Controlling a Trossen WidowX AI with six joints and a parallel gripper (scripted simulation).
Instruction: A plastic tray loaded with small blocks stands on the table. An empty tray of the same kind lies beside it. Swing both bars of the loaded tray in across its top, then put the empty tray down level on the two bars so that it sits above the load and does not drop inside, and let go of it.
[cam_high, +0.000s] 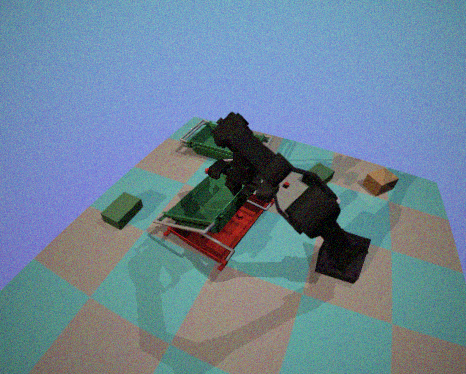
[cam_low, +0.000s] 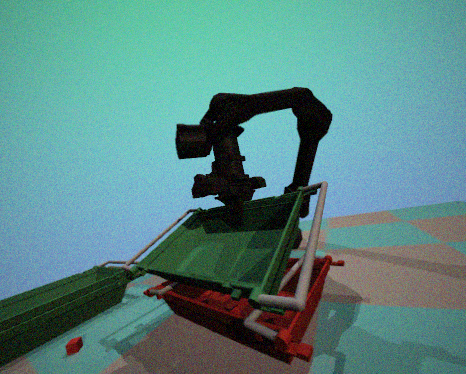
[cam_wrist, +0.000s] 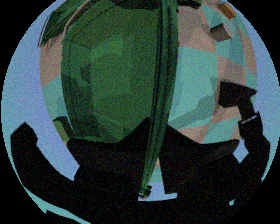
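Note:
The loaded red tray (cam_high: 202, 247) (cam_low: 210, 318) stands on the table with small red blocks inside. Its near bar (cam_high: 220, 241) (cam_low: 261, 330) and its far bar (cam_high: 260, 204) (cam_low: 162, 290) lie in across its top. My gripper (cam_low: 235, 212) (cam_wrist: 151, 121) is shut on a long side wall of the empty green tray (cam_high: 195, 205) (cam_low: 215, 250) (cam_wrist: 112, 65). It holds that tray over the red one, tilted, with the gripped side higher and the opposite side low. The green tray's own wire bars (cam_high: 186, 226) (cam_low: 314, 240) are swung out at its ends. Whether it touches the red tray's bars is hard to tell.
Another green tray (cam_high: 205, 142) (cam_low: 60, 306) stands at the back. A green block (cam_high: 121, 211) is at the left, another green block (cam_high: 321, 173) and an orange block (cam_high: 380, 182) (cam_wrist: 227, 10) are at the right. A small red block (cam_low: 74, 346) lies near the other green tray.

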